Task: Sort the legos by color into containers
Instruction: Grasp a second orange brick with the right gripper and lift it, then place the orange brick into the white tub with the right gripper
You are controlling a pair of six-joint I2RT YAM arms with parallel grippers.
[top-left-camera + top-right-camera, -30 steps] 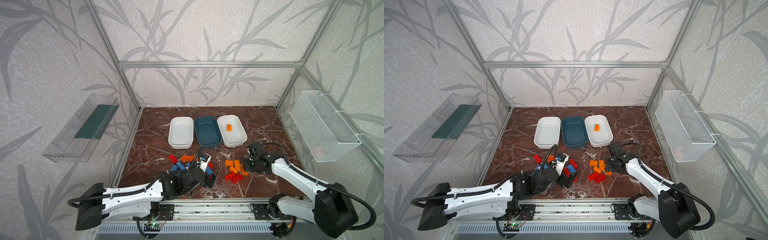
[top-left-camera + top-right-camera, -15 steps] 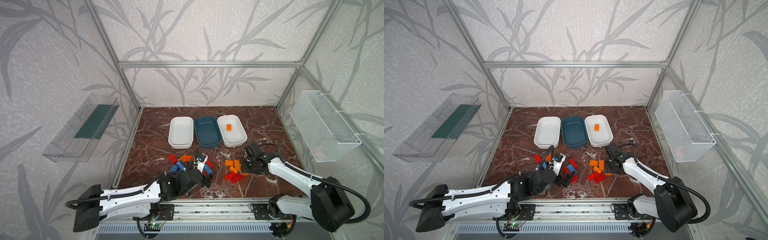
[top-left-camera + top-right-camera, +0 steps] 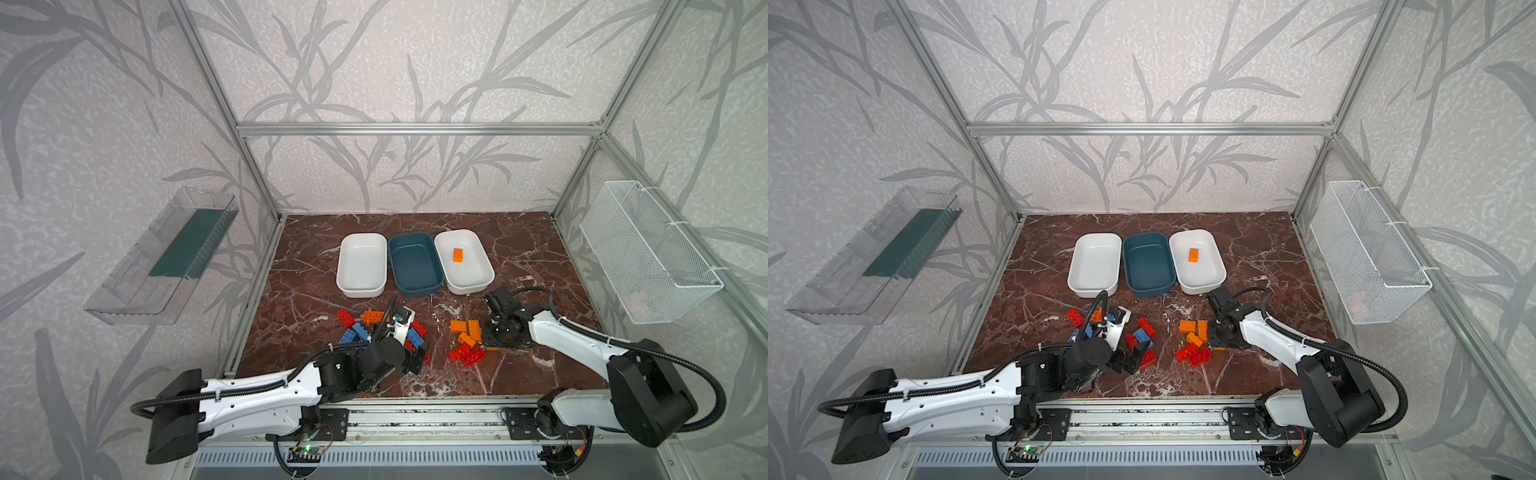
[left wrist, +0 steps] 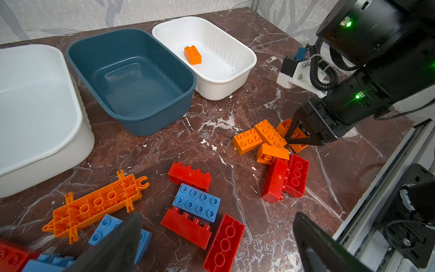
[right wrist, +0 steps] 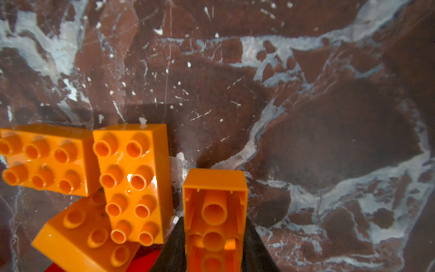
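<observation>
Because the upside-down orange brick (image 5: 214,186) is light, stiff and glossy by its look, its two long flat walls seem the best place to hold; the right claw (image 5: 213,221) is clamped exactly there, on the marble surface (image 5: 306,94) just beside other orange bricks (image 5: 131,183). A weak squeeze could let it slip. The left claw (image 4: 217,217) stands wide apart above a blue brick (image 4: 196,206), holding nothing.

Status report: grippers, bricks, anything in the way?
Left gripper open, empty, over red-blue pile. Right gripper shut on upturned orange brick. One orange lego in right white tub; teal tub, left white tub empty. Orange neighbours close beside.
</observation>
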